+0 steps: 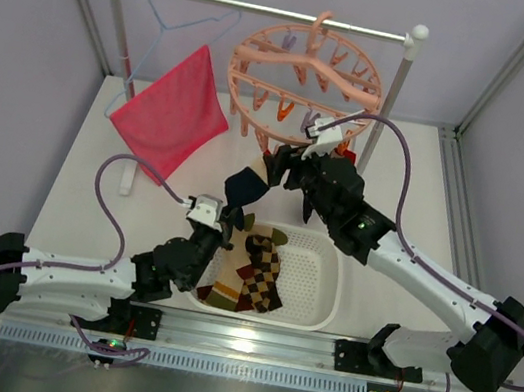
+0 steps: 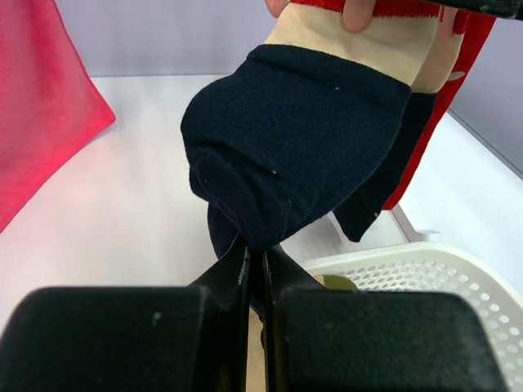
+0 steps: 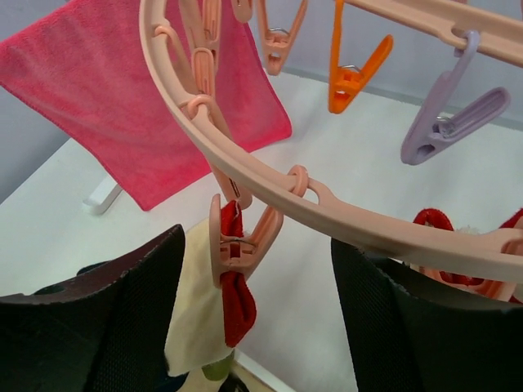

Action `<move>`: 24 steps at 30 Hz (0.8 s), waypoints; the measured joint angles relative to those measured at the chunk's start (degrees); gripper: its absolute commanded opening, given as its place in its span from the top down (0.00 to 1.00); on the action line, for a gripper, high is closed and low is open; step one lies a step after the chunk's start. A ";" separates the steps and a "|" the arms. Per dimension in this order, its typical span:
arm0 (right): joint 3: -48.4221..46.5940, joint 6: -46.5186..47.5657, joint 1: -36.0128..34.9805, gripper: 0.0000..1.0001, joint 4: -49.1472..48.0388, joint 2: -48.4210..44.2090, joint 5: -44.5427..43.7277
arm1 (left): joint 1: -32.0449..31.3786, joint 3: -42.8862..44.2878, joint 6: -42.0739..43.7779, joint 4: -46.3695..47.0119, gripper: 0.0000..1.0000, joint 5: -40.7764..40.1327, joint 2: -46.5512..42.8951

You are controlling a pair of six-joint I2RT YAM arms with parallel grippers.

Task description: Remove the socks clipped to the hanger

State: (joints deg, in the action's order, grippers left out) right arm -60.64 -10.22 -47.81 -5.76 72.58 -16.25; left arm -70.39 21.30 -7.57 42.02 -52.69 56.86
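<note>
The salmon-pink ring hanger (image 1: 302, 81) hangs from the back rail by its hook, with many clips. A sock with navy toe, cream band and red cuff (image 2: 294, 139) hangs from a pink clip (image 3: 233, 245) on the ring's front edge (image 3: 245, 163). My left gripper (image 2: 257, 253) is shut on the navy toe of this sock (image 1: 243, 191). My right gripper (image 3: 253, 269) is open, its black fingers (image 3: 98, 318) on either side of the clip and the sock's red cuff (image 3: 237, 302). Argyle and striped socks (image 1: 253, 276) lie in the white basket (image 1: 325, 268).
A pink-red cloth (image 1: 171, 109) hangs from a thin blue wire hanger (image 1: 166, 22) at the left of the rail. Orange and lilac clips (image 3: 351, 73) dangle inside the ring. The rack's white posts (image 1: 384, 106) stand on the table behind the basket.
</note>
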 measured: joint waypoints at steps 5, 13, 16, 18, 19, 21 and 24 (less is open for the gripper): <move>-0.55 1.01 0.04 0.38 -1.51 1.16 1.88 | 0.00 0.00 -0.26 -0.33 1.00 0.02 0.02; -0.70 1.68 0.07 0.96 -4.17 1.70 2.82 | 0.00 0.00 -1.25 -0.70 1.00 0.15 0.28; -0.70 1.77 0.09 0.96 -4.94 1.75 2.62 | 0.00 0.00 -1.40 -0.96 1.00 0.22 0.31; -0.70 1.75 0.09 0.96 -4.96 1.81 2.54 | 0.00 0.00 -1.49 -1.20 1.00 0.22 0.31; -0.70 1.75 0.09 0.96 -5.01 1.88 2.49 | 0.00 0.00 -1.51 -1.31 1.00 0.22 0.31; -0.70 1.77 0.09 0.96 -5.22 2.08 2.27 | 0.00 0.00 -1.57 -1.62 1.00 0.20 0.31; -0.68 1.77 0.11 0.96 -5.42 2.10 1.99 | 0.00 0.00 -2.03 -2.08 1.00 0.17 0.35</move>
State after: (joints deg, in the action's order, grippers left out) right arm -61.32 -8.45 -47.70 -11.18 74.67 -14.26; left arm -70.39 21.30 -9.61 39.94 -52.51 57.21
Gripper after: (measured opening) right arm 0.149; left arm 0.008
